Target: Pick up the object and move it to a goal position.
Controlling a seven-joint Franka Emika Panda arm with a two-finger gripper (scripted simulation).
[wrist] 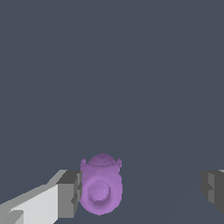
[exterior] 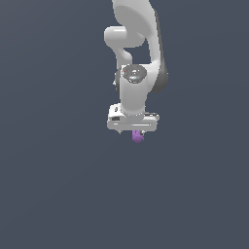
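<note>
End effector (wrist: 140, 192): jaws spread wide, nothing pinched.
Purple block (wrist: 100, 189): sits between the fingers, right against one pad (wrist: 69, 194), well clear of the other.
Progress: not yet lined up; grasp, lift and carry to goal all remain.

The white, smooth-shelled robot arm (exterior: 136, 44) is showing a soft satin sheen, like moulded plastic, with dark grey matt panels along its side. A rounded grey cap at the wrist joint (exterior: 134, 73) is reflecting light more sharply, appearing glossy, possibly metallic. The white gripper (exterior: 137, 131) body is looking smooth and matt; in the wrist view its grey finger pads (wrist: 70, 194) are presenting flat, dull, blocky faces. The small purple lumpy block (wrist: 101, 183) is appearing smooth, faintly glossy, plastic-like. The dark slate-grey ground surface (exterior: 53, 194) is reading uniformly matt and featureless.
</note>
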